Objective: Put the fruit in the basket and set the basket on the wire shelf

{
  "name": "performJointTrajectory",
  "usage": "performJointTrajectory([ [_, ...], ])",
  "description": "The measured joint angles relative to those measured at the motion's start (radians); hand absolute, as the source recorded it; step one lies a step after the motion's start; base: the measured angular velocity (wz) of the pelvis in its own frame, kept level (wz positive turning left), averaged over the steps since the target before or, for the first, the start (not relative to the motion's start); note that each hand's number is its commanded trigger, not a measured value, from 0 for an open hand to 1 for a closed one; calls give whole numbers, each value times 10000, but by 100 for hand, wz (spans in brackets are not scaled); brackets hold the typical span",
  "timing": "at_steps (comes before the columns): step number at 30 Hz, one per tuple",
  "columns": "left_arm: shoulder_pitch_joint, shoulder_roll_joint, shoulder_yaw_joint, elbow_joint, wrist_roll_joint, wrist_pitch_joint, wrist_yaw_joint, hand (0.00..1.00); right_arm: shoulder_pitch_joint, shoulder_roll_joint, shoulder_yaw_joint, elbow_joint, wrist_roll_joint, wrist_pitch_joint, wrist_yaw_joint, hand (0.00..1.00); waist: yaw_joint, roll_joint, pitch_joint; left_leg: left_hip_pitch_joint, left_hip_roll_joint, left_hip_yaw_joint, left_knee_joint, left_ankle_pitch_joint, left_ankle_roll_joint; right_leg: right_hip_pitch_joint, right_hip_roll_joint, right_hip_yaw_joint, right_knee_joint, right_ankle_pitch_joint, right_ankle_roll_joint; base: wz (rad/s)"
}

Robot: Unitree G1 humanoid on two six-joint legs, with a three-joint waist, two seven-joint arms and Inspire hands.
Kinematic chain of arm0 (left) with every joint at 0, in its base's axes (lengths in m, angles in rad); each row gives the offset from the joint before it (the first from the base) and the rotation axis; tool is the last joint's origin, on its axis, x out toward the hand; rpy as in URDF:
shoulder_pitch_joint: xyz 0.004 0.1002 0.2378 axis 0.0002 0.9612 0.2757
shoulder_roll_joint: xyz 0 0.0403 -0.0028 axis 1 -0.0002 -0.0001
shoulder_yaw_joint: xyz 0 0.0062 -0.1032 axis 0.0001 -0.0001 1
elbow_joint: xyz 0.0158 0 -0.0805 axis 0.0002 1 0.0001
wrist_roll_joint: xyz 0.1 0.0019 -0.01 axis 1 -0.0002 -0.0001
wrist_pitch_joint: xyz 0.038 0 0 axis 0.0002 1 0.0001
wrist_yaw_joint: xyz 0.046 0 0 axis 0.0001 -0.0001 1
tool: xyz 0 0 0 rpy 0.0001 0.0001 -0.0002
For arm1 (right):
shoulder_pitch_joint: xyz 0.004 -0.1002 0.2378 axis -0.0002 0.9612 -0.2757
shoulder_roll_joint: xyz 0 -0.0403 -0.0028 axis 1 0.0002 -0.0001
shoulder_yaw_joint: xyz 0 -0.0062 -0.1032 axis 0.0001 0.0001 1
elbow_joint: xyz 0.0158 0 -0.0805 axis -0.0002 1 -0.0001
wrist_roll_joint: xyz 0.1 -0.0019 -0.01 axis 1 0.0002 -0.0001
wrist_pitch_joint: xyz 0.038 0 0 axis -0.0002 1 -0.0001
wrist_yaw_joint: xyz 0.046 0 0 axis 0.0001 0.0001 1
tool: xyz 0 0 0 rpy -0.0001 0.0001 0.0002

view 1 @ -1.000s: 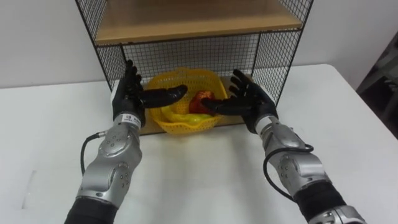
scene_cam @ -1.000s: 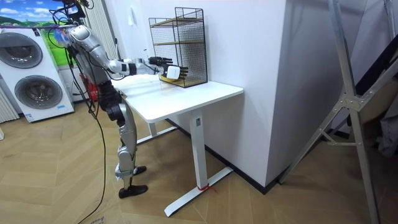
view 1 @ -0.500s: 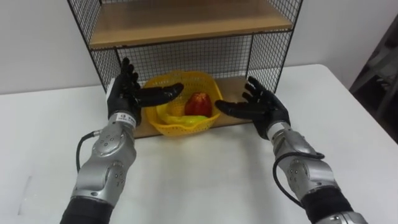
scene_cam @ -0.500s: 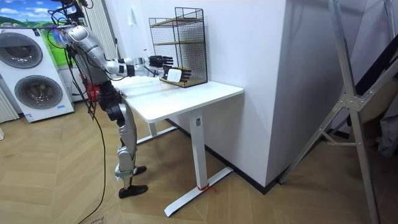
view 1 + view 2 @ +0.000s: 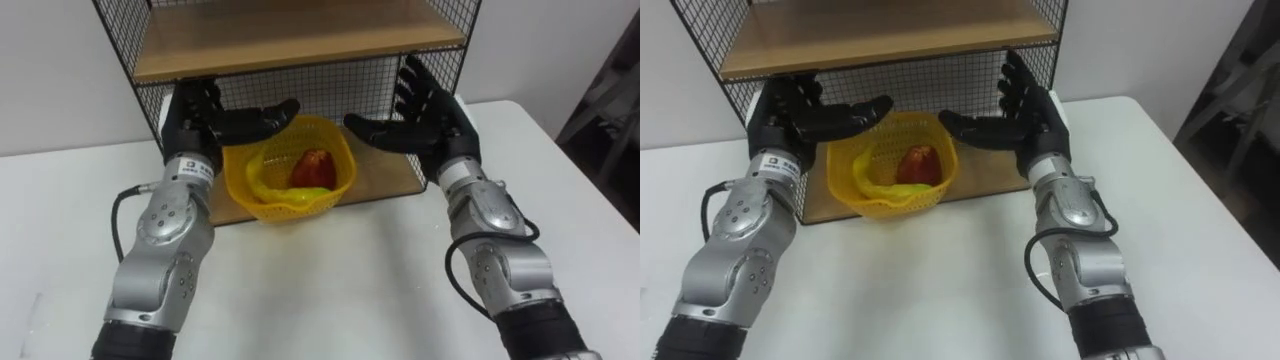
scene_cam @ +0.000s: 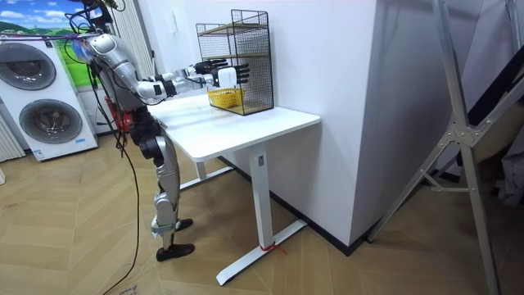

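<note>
Wire shelf point(image 5: 330, 85): black square mesh on the sides and back, with three flat wooden boards. The middle board point(image 5: 290, 35) is pale brown with a fine grain. The shelf stands on a smooth white table point(image 5: 330, 290).

Basket point(image 5: 285, 205): yellow plastic, round, with an open lattice wall and a wavy rim. It sits on the shelf's lowest board point(image 5: 395, 175), at that board's front edge and under the middle board. Inside it I see a rounded red fruit point(image 5: 312, 168) with a glossy skin. A curved yellow-green fruit point(image 5: 262, 187) lies along the wall, just beside the red one.

Left hand point(image 5: 195, 125): black, at the shelf's left front corner, fingers straight and spread, thumb reaching over the basket's rim. Right hand point(image 5: 432, 120): at the shelf's right front corner, likewise flat and spread, thumb pointing in toward the basket. Neither hand holds anything. The basket lies between them and a little lower. I cannot tell whether the left thumb touches the rim; the right hand looks clear of it.

The eye views give me the fruit and the finger poses. In the room view the robot stands upright at the table's edge, both arms stretched to the shelf. There the basket point(image 6: 223, 98) is a small yellow patch in the shelf's lower compartment. Washing machines point(image 6: 45, 98) stand beyond the robot from the shelf.
</note>
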Motion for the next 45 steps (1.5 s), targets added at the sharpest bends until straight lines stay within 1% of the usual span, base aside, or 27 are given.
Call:
performJointTrajectory([
  [3,81,0,-64,-62,-7,1,-57,0,269,-19,4,-625,21,0,11,0,-22,-68,-42,5,16,-1,-54,0,-1,1,18,4,11,3,-5,0],
  [5,317,-2,-130,-363,-8,2,-59,0,391,-36,7,-728,27,11,14,0,-28,-114,-63,1,17,-3,-74,1,-3,-3,22,5,9,6,-9,0],
  [6,469,-1,-154,-558,-8,1,-59,0,462,-36,9,-839,22,11,22,0,-28,-122,-63,-10,14,-2,-75,1,-3,-13,21,8,7,6,-9,0],
  [8,558,7,-183,-685,-3,1,-59,0,487,-38,11,-881,-15,10,24,0,-23,-140,-65,-15,12,-2,-53,1,-3,-20,20,9,5,8,-6,0],
  [12,600,9,-201,-818,-1,-22,-68,0,587,-52,9,-1063,-108,9,149,0,-3,-159,-71,-73,12,-6,-7,1,-3,-79,19,6,1,9,-6,0],
  [16,812,12,-227,-1094,0,-61,-266,0,1065,-67,9,-1696,-334,9,154,0,80,-160,-72,-139,11,6,-5,2,-4,-135,17,17,-1,9,-7,0],
  [19,1131,36,-316,-1400,-42,-147,-431,0,1270,-70,12,-1940,-417,9,183,0,162,-156,-68,-145,8,1,-22,2,-4,-141,10,4,-19,9,-6,0],
  [21,1441,55,-318,-1459,-84,-306,-581,0,1290,-72,13,-1963,-579,9,248,0,198,-160,-64,-143,12,-4,-56,2,-5,-145,15,-23,-25,8,-6,0],
  [22,1536,72,-307,-1459,-129,-319,-609,0,1299,-75,12,-1968,-625,9,275,0,208,-160,-64,-138,13,3,-74,3,-5,-146,17,-33,-24,9,-6,0],
  [24,1926,135,-288,-1480,-240,-319,-703,0,1372,-83,-9,-2065,-755,9,372,0,223,-166,-61,-157,18,21,-154,2,-5,-175,17,-61,-24,9,-6,0],
  [28,2379,134,-256,-1667,-224,-328,-830,0,1694,-82,-3,-2513,-1216,9,548,0,272,-187,-61,-253,15,73,-159,2,-5,-269,18,-65,-24,10,-5,0],
  [30,2835,158,-258,-1946,-238,-361,-950,0,1892,-65,-5,-2733,-1374,-11,639,0,273,-193,-58,-242,14,103,-142,5,-5,-274,18,-36,-28,10,-5,-4],
  [32,3133,211,-305,-1972,-242,-501,-1101,0,2004,-65,2,-2734,-1393,-48,732,0,271,-218,-42,-137,16,117,-153,15,-7,-191,16,-32,-35,9,-4,-2],
  [33,3315,230,-301,-1984,-240,-570,-1220,0,2136,-62,12,-2736,-1468,-128,889,0,264,-246,-37,-126,22,107,-162,14,-8,-143,19,-60,-39,8,-2,0],
  [34,3386,230,-295,-2006,-238,-607,-1256,0,2205,-48,11,-2736,-1499,-195,965,0,264,-267,-32,-134,24,102,-162,13,-9,-151,20,-77,-40,8,-3,4],
  [35,3470,229,-283,-2010,-234,-707,-1324,0,2286,-28,13,-2737,-1501,-255,1083,0,290,-304,-4,-153,25,102,-163,13,-9,-171,19,-98,-49,8,-3,0],
  [36,3535,228,-286,-2010,-241,-770,-1387,0,2355,-37,10,-2737,-1486,-278,1227,0,335,-319,5,-171,22,88,-163,12,-9,-170,18,-101,-54,8,-3,0],
  [37,3576,226,-285,-2010,-242,-830,-1435,0,2396,-38,9,-2737,-1482,-313,1277,0,362,-322,3,-174,22,73,-163,10,-9,-164,18,-100,-54,8,-3,0],
  [39,3680,230,-301,-2023,-253,-1141,-1634,0,2464,-37,16,-2830,-1484,-441,1426,0,438,-327,2,-264,18,35,-157,4,-6,-207,15,-143,-52,9,-3,3],
  [41,3757,231,-317,-2099,-282,-1315,-1725,0,2535,-38,62,-3133,-1481,-507,1490,0,474,-329,-7,-398,16,4,-148,23,-5,-327,4,-225,-36,29,-5,8],
  [44,4146,227,-325,-2382,-427,-1472,-1819,0,2791,-39,144,-3301,-1499,-598,1589,0,490,-316,-22,-463,14,5,-141,36,-6,-373,3,-257,-35,38,-8,2],
  [45,4290,232,-322,-2408,-429,-1591,-1822,0,2879,-41,200,-3389,-1498,-672,1615,0,493,-305,-26,-467,12,1,-146,37,-5,-377,2,-259,-38,38,-8,0],
])
